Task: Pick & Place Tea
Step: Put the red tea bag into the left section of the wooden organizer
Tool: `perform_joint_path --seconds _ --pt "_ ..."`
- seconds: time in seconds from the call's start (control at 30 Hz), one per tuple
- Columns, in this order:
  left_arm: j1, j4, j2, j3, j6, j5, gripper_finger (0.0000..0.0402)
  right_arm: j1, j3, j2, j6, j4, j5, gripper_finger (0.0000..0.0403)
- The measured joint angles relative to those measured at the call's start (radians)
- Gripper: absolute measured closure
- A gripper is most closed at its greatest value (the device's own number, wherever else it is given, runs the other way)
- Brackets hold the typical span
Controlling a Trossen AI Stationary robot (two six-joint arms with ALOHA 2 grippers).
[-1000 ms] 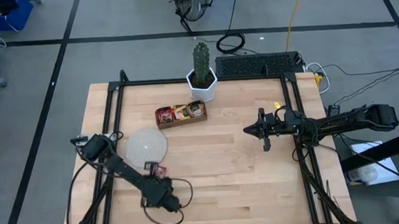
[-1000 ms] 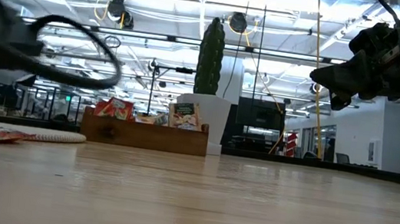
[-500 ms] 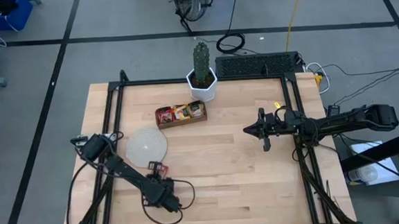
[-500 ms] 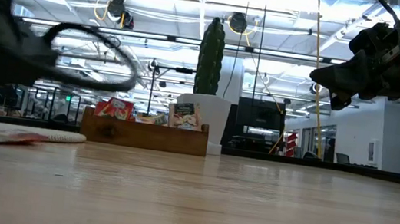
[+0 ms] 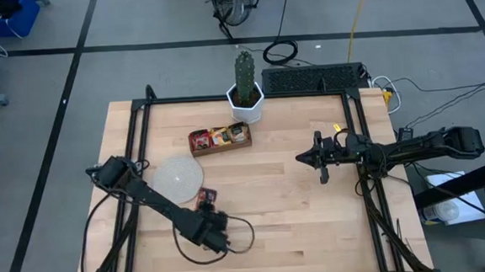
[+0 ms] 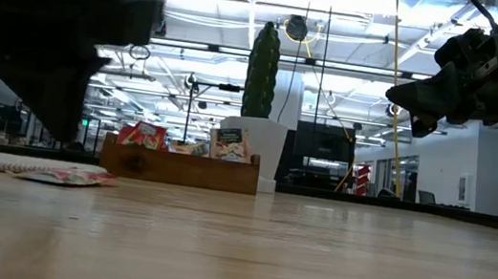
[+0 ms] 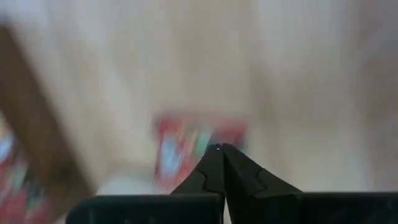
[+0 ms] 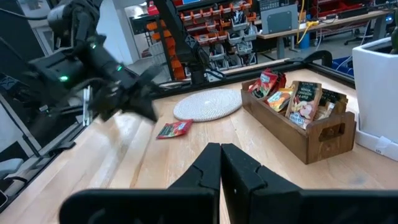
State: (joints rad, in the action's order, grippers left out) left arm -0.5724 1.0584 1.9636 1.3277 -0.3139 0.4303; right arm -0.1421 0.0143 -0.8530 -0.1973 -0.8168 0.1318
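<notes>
High view: sachet beside left gripper

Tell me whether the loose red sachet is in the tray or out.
Out: the red sachet lies flat on the table, beside the disc.

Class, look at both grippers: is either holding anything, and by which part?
Nothing is held. The left gripper is shut and empty above a red sachet lying on the table; the right gripper is shut and empty.
</notes>
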Motion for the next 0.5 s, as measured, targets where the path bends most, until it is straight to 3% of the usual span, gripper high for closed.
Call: perform_joint_path --seconds 0.17,0.5 --pt "0.003 0.195 -0.016 -0.025 -0.112 -0.022 0.0400 0.000 0.000 0.000 0.000 0.001 0.000 0.0403" --pt "0.052 -0.082 -0.020 -0.167 -0.062 -0.133 0.0400 0.000 0.000 0.000 0.000 -0.001 0.000 0.0403"
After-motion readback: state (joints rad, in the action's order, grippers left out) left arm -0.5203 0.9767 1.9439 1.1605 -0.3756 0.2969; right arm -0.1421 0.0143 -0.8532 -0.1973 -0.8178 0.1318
